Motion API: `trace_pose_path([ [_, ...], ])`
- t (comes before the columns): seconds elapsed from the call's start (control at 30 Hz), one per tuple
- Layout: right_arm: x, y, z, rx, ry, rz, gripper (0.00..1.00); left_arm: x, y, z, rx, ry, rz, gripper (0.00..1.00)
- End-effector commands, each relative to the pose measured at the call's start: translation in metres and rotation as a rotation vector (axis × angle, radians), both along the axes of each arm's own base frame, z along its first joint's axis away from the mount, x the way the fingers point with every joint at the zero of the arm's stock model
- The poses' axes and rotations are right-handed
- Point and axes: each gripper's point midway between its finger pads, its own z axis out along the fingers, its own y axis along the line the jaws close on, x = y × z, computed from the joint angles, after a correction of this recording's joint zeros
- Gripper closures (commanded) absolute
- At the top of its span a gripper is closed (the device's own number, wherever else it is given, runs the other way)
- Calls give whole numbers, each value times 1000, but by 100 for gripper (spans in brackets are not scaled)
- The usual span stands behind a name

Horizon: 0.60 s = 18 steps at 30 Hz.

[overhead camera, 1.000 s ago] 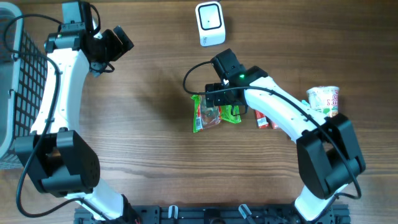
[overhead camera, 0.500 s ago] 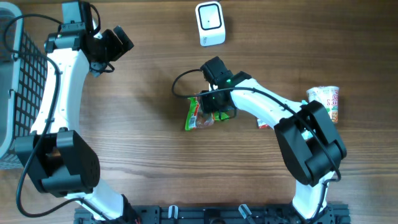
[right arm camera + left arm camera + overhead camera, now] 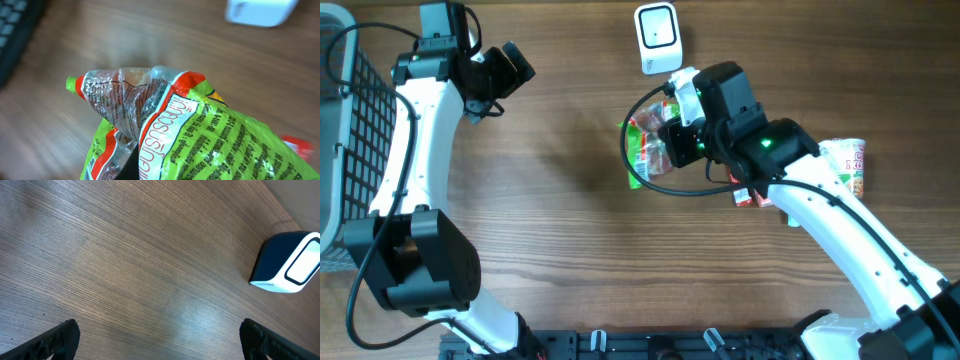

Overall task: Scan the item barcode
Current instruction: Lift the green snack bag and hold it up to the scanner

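- One crinkly green-and-red snack packet (image 3: 200,135) fills the lower half of the right wrist view. The right gripper (image 3: 669,143) is clenched on its lower part, and only a dark sliver of finger shows beneath the film at the bottom edge.
- Judging by the wrinkles and the glossy, partly clear film, the packet is light, soft and slippery. It crumples around the pinch rather than lying flat, and its contents look crushable.
- A hold on a sealed edge or flat margin would suit it better than a squeeze through the middle. It would also leave the printed face free to turn.
- Small print faces the wrist camera, but I cannot tell where the barcode sits.
- Seen from overhead, the packet is at centre frame and appears raised off the wooden table (image 3: 560,230).
- It sits below and slightly left of the white scanner (image 3: 658,38) at top centre, near it but apart.
- Farther right, a red packet (image 3: 750,195) lies partly under the arm, and a paper cup (image 3: 845,160) lies on its side near the right edge.
- At the upper left, the left gripper (image 3: 505,68) hangs with its jaws spread wide and grasps nothing.
- A wire basket (image 3: 340,130) sits at the far left edge.
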Motion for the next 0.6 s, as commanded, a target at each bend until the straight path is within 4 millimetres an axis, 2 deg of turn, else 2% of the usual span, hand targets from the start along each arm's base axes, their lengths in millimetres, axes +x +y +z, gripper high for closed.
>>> trace_pose_path([
  [0.0, 15, -29, 55, -56, -203, -113, 96, 1, 1, 1, -5, -3, 3, 0],
  [0.03, 18, -31, 79, -44, -246, -132, 96, 1, 1, 1, -5, -3, 3, 0],
  [0.1, 19, -31, 110, -24, -278, -138, 96, 1, 1, 1, -5, -3, 3, 0],
  [0.2, 21, -30, 168, -16, -312, -129, 96, 1, 1, 1, -5, -3, 3, 0],
  [0.27, 31, -30, 198, -61, -324, -124, 96, 1, 1, 1, -5, -3, 3, 0],
  [0.3, 36, -30, 204, -77, -322, -132, 96, 1, 1, 1, -5, -3, 3, 0],
  [0.33, 41, -29, 206, -95, -317, -135, 96, 1, 1, 1, -5, -3, 3, 0],
  [0.4, 52, -26, 196, -156, -313, -104, 96, 1, 1, 1, -5, -3, 3, 0],
  [0.5, 78, -26, 168, -298, -327, -101, 96, 1, 1, 1, -5, -3, 3, 0],
  [0.57, 101, -22, 143, -426, -346, -99, 96, 1, 1, 1, -5, -3, 3, 0],
])
